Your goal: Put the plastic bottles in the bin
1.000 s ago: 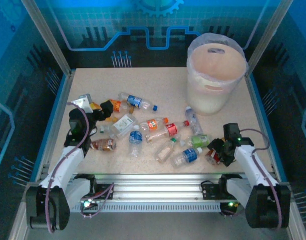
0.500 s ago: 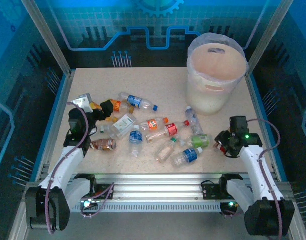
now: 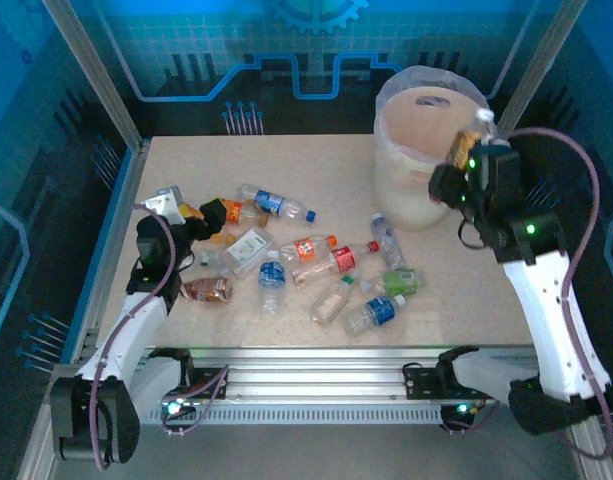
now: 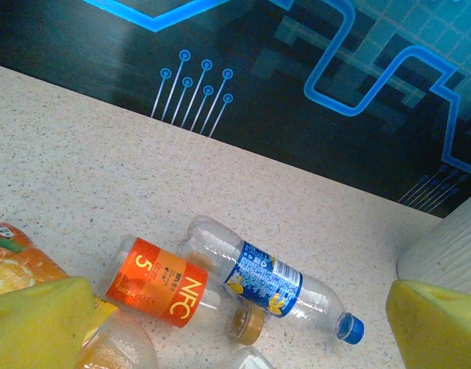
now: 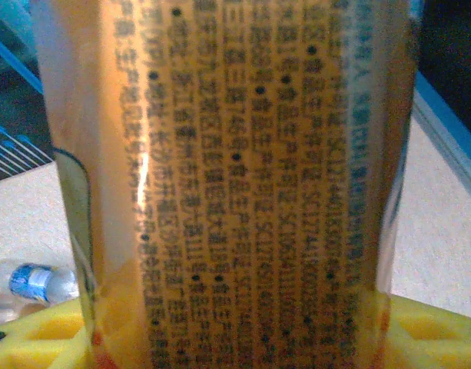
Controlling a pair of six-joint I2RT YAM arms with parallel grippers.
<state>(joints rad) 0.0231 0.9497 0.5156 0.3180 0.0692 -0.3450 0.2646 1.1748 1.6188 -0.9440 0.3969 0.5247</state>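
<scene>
Right wrist view: the right gripper (image 3: pixel 462 165) is clamped on an orange-labelled bottle (image 5: pixel 243 184), raised just beside the bin's (image 3: pixel 406 195) rim. It looks like the carrying step. Next it wants moving over the opening, then letting go. The other bottles (image 3: pixel 316 262) lie left of the bin, and the left gripper (image 3: pixel 186 222) gapes wide among them.

Right end effector (image 3: pixel 458 165), raised high, clamps a bottle (image 5: pixel 235 184); left end effector (image 4: pixel 235 323) gapes low.

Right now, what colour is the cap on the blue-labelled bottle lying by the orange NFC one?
Blue cap, clearest from the left wrist camera.
</scene>
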